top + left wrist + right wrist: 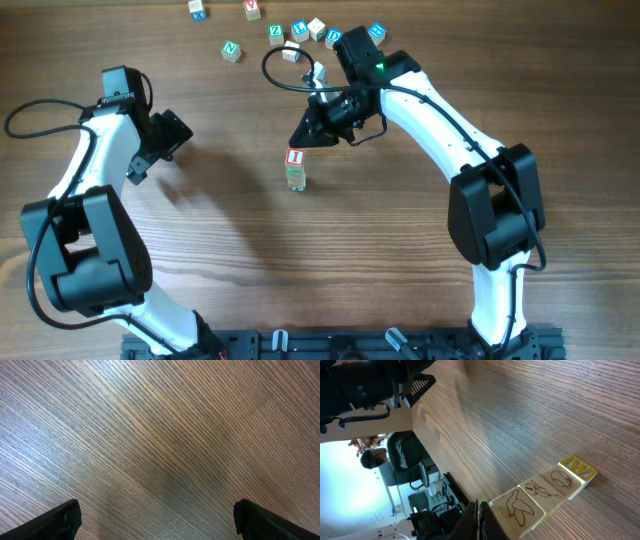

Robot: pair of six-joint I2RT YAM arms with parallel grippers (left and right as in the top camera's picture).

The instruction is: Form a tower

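Note:
The tower [295,170] stands mid-table as a narrow column of pale wooden cubes with a red letter face on top. The right wrist view shows the tower [542,494] as four cubes in a row, with brown drawings of a bird, a violin and a ball, and a yellow W face at the far end. My right gripper [297,139] is shut and empty, just behind the tower; its tips [477,507] sit right beside the bird cube. My left gripper [172,135] hangs open over bare wood at the left, its dark fingertips [65,520] wide apart.
Several loose letter cubes lie along the far edge, among them a green one [231,49], a blue one [376,32] and a pale one [316,27]. A black cable [275,75] loops off the right arm near them.

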